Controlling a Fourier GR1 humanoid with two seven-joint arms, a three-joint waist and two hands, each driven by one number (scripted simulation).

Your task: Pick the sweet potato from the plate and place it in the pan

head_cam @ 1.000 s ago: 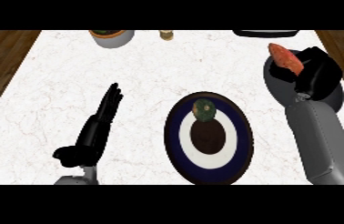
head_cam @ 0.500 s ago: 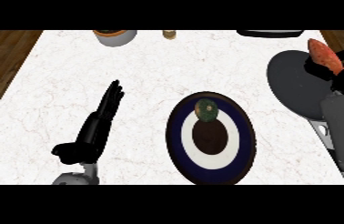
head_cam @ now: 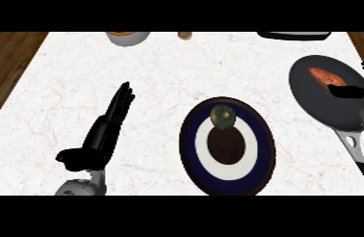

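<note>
The orange sweet potato point(head_cam: 326, 77) lies inside the dark grey pan point(head_cam: 320, 106) at the right edge of the counter. Just below it, a straight black part of my right hand point(head_cam: 347, 92) reaches in from the right edge over the pan, holding nothing, its tip overlapping the sweet potato. The dark blue and white plate point(head_cam: 262, 149) sits in the middle front, with a small green round item point(head_cam: 225, 117) on its far part. My left hand point(head_cam: 107, 127) rests open on the counter at the left, fingers straight and pointing away.
A grey bowl point(head_cam: 128, 37) stands at the back left, a small jar-like thing point(head_cam: 185, 35) at the back middle, and a dark flat object point(head_cam: 295, 35) at the back right. The pan's handle point(head_cam: 352, 145) points toward the front right. Wooden floor point(head_cam: 16, 58) shows past the counter's left edge.
My right hand carried the sweet potato rightward over the pan and let it go. It now lies in the pan, and the arm has drawn back off the right edge. The left hand stayed still.
</note>
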